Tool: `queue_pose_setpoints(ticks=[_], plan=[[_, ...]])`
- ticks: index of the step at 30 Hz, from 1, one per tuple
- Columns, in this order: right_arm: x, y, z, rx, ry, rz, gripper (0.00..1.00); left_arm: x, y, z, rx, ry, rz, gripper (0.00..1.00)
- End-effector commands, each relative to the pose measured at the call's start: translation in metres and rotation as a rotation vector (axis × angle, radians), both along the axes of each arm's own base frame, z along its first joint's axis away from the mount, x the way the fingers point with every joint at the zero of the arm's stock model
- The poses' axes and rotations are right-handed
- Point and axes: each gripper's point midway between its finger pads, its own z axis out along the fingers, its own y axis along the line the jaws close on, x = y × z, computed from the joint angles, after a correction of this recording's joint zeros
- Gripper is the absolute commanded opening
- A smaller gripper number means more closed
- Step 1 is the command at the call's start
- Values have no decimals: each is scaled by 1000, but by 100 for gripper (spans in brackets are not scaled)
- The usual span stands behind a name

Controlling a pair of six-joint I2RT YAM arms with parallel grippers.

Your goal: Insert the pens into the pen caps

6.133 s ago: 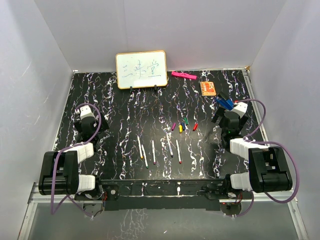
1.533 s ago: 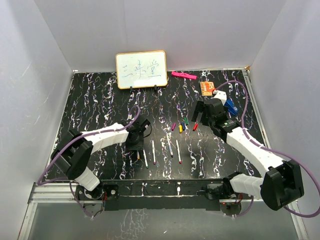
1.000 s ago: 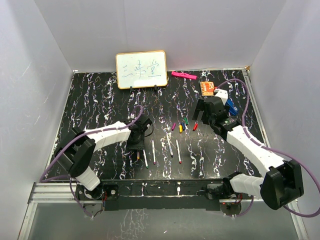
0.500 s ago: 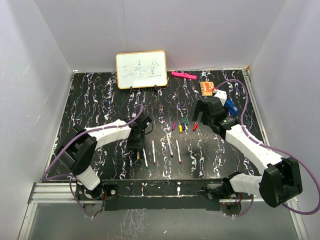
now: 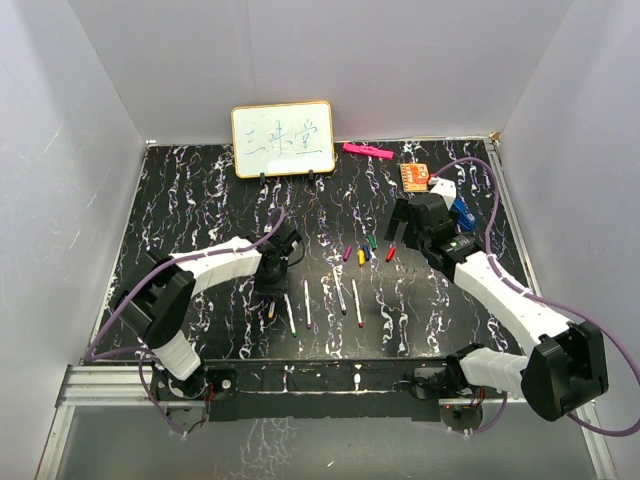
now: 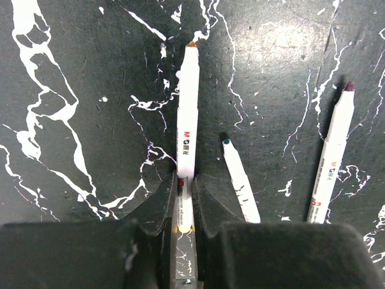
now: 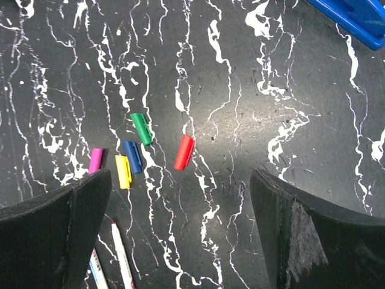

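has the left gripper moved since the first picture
Yes. The left gripper, earlier left of the whiteboard, has swung rightward and now sits below it, shut on the leftmost pen.

Your top camera looks down from high at the near edge, far enough to show the whole tabletop (image 5: 180, 200). Your left wrist camera faces straight down, very close to the pens (image 6: 187, 120). Your right wrist camera hangs higher, over the caps (image 7: 183, 152). Both these patches you find also in the top view.
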Motion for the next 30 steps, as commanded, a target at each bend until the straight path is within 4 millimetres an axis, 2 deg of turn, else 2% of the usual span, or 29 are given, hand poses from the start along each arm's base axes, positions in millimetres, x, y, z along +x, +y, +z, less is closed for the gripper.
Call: queue_pose_setpoints(ticks=[1, 5, 10, 15, 20, 23, 26, 28, 30], plan=[[8, 11, 30, 65, -109, 33, 98, -28, 27, -50, 111, 120, 5, 0], [6, 21, 22, 78, -92, 97, 96, -31, 34, -54, 144, 134, -1, 0], [2, 19, -9, 25, 27, 91, 83, -34, 37, -57, 159, 148, -7, 0], [-7, 33, -29, -5, 86, 137, 68, -37, 37, -59, 153, 156, -13, 0], [-13, 50, -37, -19, 92, 182, 67, -43, 38, -65, 150, 185, -13, 0], [-15, 62, -38, -19, 91, 219, 67, -46, 40, -67, 160, 198, -10, 13], [-16, 74, -41, -20, 95, 251, 66, -47, 41, -67, 160, 195, -6, 15], [-17, 81, -46, -28, 106, 269, 63, -47, 41, -66, 160, 193, -4, 13], [-17, 88, -52, -35, 116, 285, 60, -48, 41, -66, 155, 194, -3, 0]])
